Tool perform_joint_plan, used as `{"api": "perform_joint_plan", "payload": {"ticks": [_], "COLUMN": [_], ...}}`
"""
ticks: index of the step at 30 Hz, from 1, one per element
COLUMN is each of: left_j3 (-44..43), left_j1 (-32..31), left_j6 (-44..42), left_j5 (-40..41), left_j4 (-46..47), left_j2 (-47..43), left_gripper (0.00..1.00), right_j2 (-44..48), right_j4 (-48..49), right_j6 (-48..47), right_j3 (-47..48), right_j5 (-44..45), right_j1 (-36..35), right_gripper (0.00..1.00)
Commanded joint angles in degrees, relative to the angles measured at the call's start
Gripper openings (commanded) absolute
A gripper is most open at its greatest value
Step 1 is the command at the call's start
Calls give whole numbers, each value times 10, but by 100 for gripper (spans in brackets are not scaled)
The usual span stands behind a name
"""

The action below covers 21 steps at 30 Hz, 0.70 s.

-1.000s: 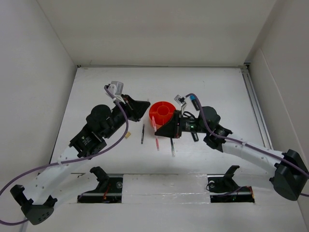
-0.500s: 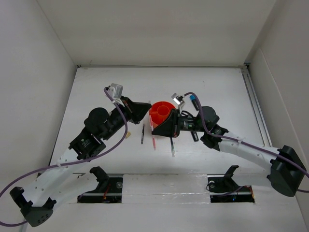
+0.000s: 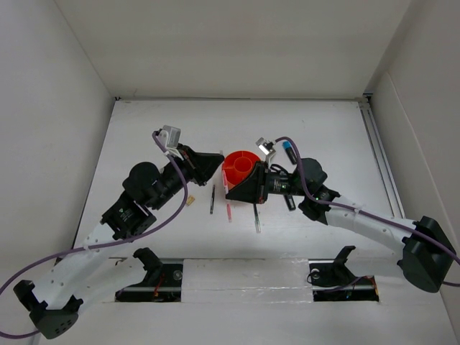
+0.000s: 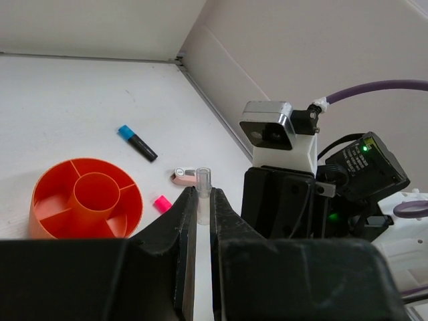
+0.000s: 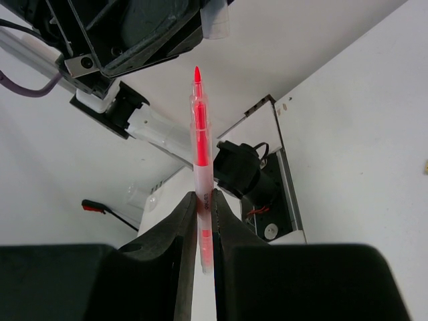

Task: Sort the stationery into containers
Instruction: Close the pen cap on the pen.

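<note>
The round orange organizer [image 3: 241,167] [image 4: 87,207] stands mid-table between my two grippers. My left gripper [image 3: 215,162] [image 4: 198,194] is shut on a small clear cap [image 4: 203,190], just left of the organizer. My right gripper [image 3: 231,192] [image 5: 202,197] is shut on a pink pen [image 5: 201,160] [image 3: 228,210], whose bare tip points at the clear cap [image 5: 215,20] a short way off. Two thin dark pens [image 3: 213,199] [image 3: 256,218] lie on the table in front of the organizer. The scissors are out of view.
A blue-capped highlighter [image 4: 137,142], a pinkish sharpener [image 4: 182,176] and a pink cap [image 4: 161,202] lie beyond the organizer in the left wrist view. A tan eraser [image 3: 190,202] rests by the left arm. White walls enclose the table on three sides.
My right gripper has shifted a little to the left with the pink pen, closer to the left gripper. The left arm has barely moved.
</note>
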<state>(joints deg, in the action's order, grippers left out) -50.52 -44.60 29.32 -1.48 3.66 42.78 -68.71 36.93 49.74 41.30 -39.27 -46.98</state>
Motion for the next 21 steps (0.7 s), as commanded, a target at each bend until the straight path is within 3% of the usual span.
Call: {"api": "perform_joint_plan", "payload": {"ticks": [1, 21], "left_j3": [3, 9], "left_j1": [0, 0], "left_j6": [-9, -9], "left_j5": [-8, -30], "left_j4": [28, 28], "left_j2": [-9, -14], "left_gripper": [0, 0], "right_j2": [7, -4], "right_j4": [46, 46], "right_j6": [-5, -5], "right_j3": [10, 20], "right_j5": [15, 20], "right_j1": [-1, 4], "right_gripper": [0, 0]}}
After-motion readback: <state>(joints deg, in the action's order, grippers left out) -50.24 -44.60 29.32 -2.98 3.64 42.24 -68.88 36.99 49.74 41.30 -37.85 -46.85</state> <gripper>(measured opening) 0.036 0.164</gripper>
